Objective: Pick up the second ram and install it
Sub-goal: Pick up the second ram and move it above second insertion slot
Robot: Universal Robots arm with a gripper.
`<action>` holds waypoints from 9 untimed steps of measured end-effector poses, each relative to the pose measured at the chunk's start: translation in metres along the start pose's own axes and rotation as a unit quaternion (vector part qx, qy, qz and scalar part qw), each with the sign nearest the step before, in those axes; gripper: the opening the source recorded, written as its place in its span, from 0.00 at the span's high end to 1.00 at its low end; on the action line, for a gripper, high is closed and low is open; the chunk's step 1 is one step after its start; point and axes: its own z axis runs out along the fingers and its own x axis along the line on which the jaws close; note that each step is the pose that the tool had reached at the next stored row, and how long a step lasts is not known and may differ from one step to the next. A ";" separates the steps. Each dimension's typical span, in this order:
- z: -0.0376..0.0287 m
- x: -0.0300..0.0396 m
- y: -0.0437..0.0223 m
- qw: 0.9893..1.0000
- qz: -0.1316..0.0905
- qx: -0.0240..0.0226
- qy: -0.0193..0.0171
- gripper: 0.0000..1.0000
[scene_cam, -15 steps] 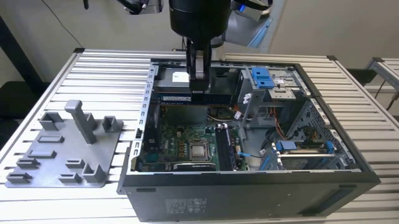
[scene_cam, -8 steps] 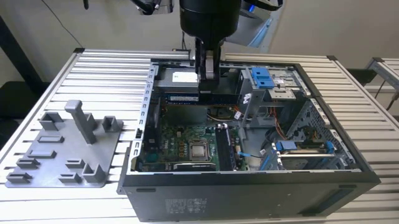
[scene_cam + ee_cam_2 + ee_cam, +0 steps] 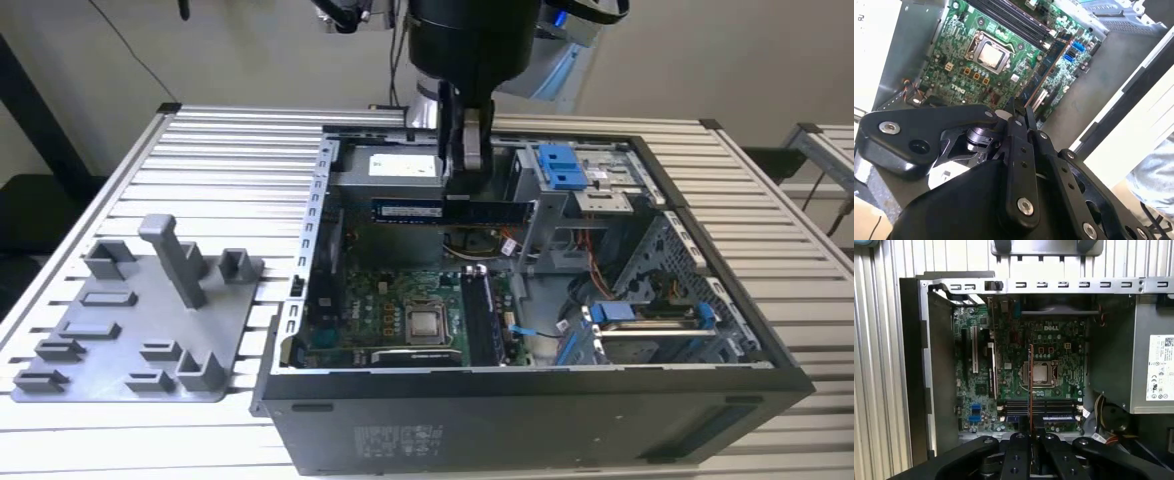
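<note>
My gripper [image 3: 463, 195] hangs over the open computer case, shut on the second ram [image 3: 447, 211]. The slim dark stick with a bluish label is held level, above the motherboard [image 3: 400, 300]. In the first wrist view the ram [image 3: 1031, 385] appears edge-on as a thin line running out from the gripper [image 3: 1030, 432], over the processor socket [image 3: 1040, 372] and the memory slots [image 3: 1049, 407]. In the second wrist view the ram [image 3: 1046, 67] reaches from the gripper [image 3: 1020, 107] out across the motherboard [image 3: 979, 30].
A grey plastic tray [image 3: 134, 330] with upright blocks lies on the slatted table at the exterior view's left. Case walls [image 3: 534, 410] ring the board. The power supply [image 3: 387, 165], blue drive brackets [image 3: 561, 165] and loose cables [image 3: 601, 290] crowd the case.
</note>
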 end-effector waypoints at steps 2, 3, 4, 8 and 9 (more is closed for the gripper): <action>0.0002 -0.0001 -0.0041 1.000 0.000 0.000 0.000 0.86; 0.0003 -0.0002 -0.0061 1.000 0.000 0.000 0.000 0.86; 0.0003 -0.0003 -0.0082 1.000 0.000 0.000 0.000 0.86; 0.0007 -0.0005 -0.0168 1.000 0.000 0.000 0.000 0.86; 0.0008 -0.0006 -0.0187 1.000 0.000 0.000 0.000 0.86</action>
